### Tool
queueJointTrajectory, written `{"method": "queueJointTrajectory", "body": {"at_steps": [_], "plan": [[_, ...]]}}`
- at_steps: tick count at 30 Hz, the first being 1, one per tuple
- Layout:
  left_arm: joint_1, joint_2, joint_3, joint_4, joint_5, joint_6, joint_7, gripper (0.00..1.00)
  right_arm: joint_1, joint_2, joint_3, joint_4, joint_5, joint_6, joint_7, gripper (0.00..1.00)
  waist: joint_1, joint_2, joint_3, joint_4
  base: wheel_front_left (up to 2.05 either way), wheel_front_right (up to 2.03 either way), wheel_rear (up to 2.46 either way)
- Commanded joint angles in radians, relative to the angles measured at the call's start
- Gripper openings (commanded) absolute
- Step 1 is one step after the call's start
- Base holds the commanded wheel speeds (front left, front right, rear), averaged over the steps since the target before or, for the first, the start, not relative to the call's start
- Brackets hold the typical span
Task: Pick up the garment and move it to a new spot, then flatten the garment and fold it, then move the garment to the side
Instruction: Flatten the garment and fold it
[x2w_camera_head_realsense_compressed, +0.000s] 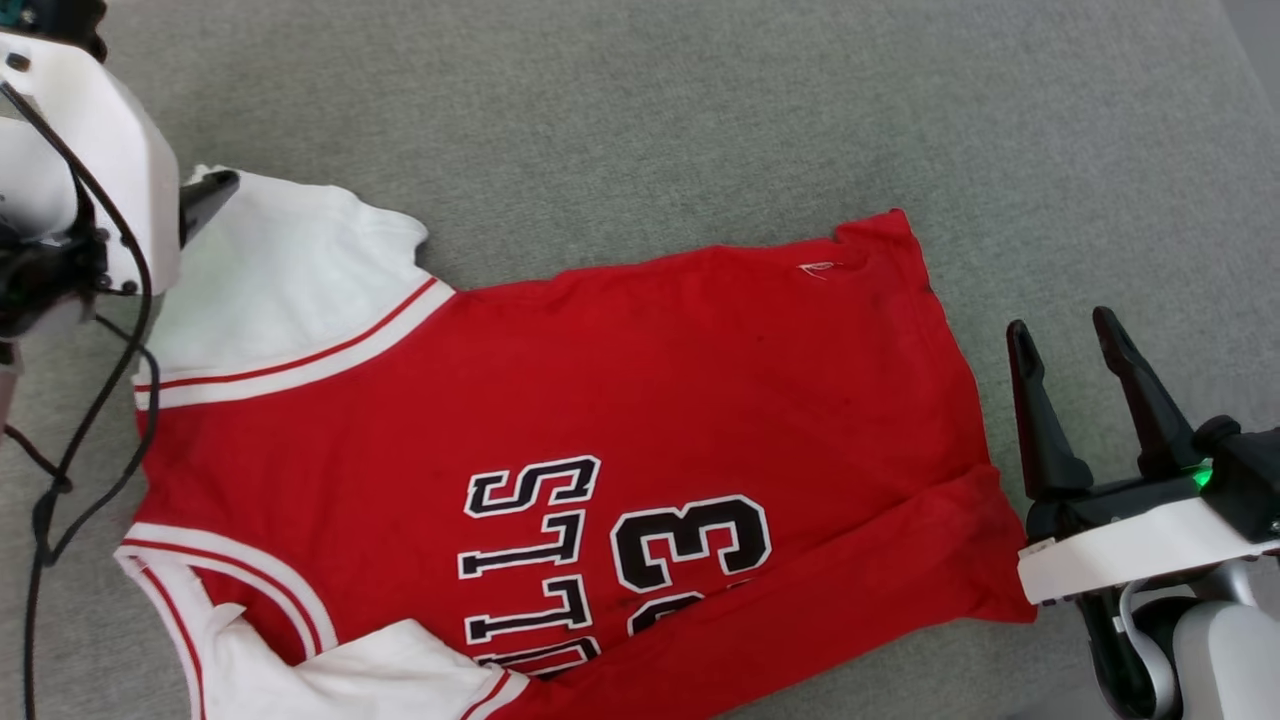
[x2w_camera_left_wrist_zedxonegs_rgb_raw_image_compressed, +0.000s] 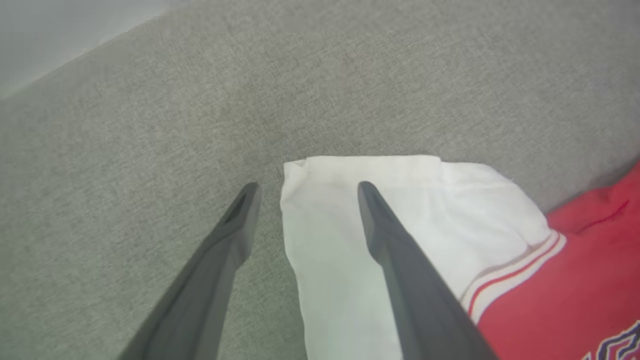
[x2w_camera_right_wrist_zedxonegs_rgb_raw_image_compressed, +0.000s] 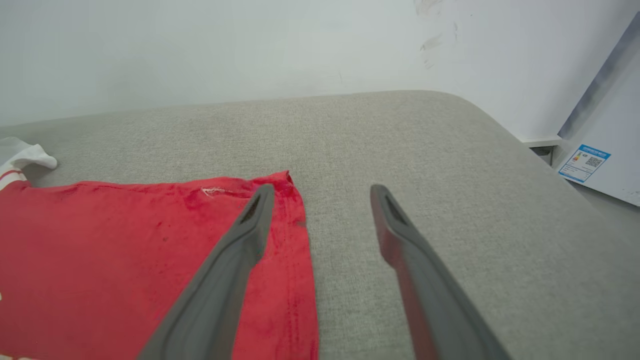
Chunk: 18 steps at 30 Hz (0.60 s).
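While the red garment (x2w_camera_head_realsense_compressed: 600, 400) lies sideways on the grey upholstered surface (x2w_camera_head_realsense_compressed: 700, 120), its near side folded over part of the black print (x2w_camera_head_realsense_compressed: 540, 560), the left gripper (x2w_camera_left_wrist_zedxonegs_rgb_raw_image_compressed: 308, 186) hangs above the edge of one white sleeve (x2w_camera_left_wrist_zedxonegs_rgb_raw_image_compressed: 340, 230), fingers spread and empty. The right gripper (x2w_camera_head_realsense_compressed: 1061, 323) sits just beside the hem (x2w_camera_right_wrist_zedxonegs_rgb_raw_image_compressed: 300, 260), fingers likewise spread, holding nothing.

Soft, lightly creased matt cloth made up the garment (x2w_camera_head_realsense_compressed: 700, 400), grey cushion (x2w_camera_head_realsense_compressed: 700, 120) beneath was coarse woven fabric, left claw (x2w_camera_left_wrist_zedxonegs_rgb_raw_image_compressed: 308, 185) and right claw (x2w_camera_head_realsense_compressed: 1060, 320) looked smooth matt dark plastic, right arm casing (x2w_camera_head_realsense_compressed: 1130, 550) was smooth white plastic
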<state>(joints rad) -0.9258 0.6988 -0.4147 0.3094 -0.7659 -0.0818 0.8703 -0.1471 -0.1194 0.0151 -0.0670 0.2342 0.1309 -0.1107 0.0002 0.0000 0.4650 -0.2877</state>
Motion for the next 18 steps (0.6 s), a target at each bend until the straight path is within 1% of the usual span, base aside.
{"method": "queueJointTrajectory", "body": {"at_steps": [1, 3, 9, 12, 15, 16, 17, 18], "plan": [[-0.024, 0.013, -0.004, 0.011, -0.001, 0.009, 0.033, 1.00, -0.021, 0.010, 0.007, 0.006, -0.006, 0.000, -0.003, 1.00, -0.0002, 0.0000, 0.022, -0.021, 0.00, 0.00, 0.00], [-0.032, 0.019, -0.006, 0.020, -0.001, 0.014, 0.051, 1.00, -0.023, 0.011, 0.010, 0.010, -0.006, 0.000, -0.004, 1.00, -0.0002, 0.0000, 0.028, -0.025, 0.00, 0.00, 0.00], [-0.046, 0.061, -0.019, 0.055, 0.015, 0.030, 0.121, 1.00, -0.035, 0.021, 0.029, 0.032, -0.003, 0.000, -0.015, 1.00, -0.0002, 0.0000, 0.058, -0.047, 0.00, 0.00, 0.00], [-0.040, 0.060, -0.019, 0.072, 0.013, 0.035, 0.116, 1.00, -0.042, 0.025, 0.035, 0.043, -0.005, 0.000, -0.020, 1.00, -0.0002, 0.0000, 0.070, -0.053, 0.00, 0.00, 0.00], [-0.025, 0.055, -0.037, 0.089, 0.007, 0.024, 0.141, 1.00, -0.044, 0.027, 0.035, 0.051, -0.010, 0.000, -0.023, 1.00, -0.0002, 0.0000, 0.078, -0.055, 0.00, 0.00, 0.00], [-0.014, 0.056, -0.048, 0.098, 0.000, 0.013, 0.152, 0.24, -0.045, 0.027, 0.033, 0.056, -0.010, 0.000, -0.023, 1.00, -0.0002, 0.0000, 0.079, -0.055, 0.00, 0.00, 0.00], [-0.011, 0.053, -0.052, 0.101, -0.004, 0.010, 0.153, 0.00, -0.047, 0.028, 0.032, 0.057, -0.011, 0.000, -0.022, 1.00, -0.0002, 0.0000, 0.079, -0.054, 0.00, 0.00, 0.00], [-0.008, 0.047, -0.052, 0.106, -0.007, 0.008, 0.148, 0.00, -0.049, 0.028, 0.031, 0.058, -0.013, 0.000, -0.021, 1.00, -0.0002, 0.0000, 0.077, -0.052, 0.00, 0.00, 0.00]]}}
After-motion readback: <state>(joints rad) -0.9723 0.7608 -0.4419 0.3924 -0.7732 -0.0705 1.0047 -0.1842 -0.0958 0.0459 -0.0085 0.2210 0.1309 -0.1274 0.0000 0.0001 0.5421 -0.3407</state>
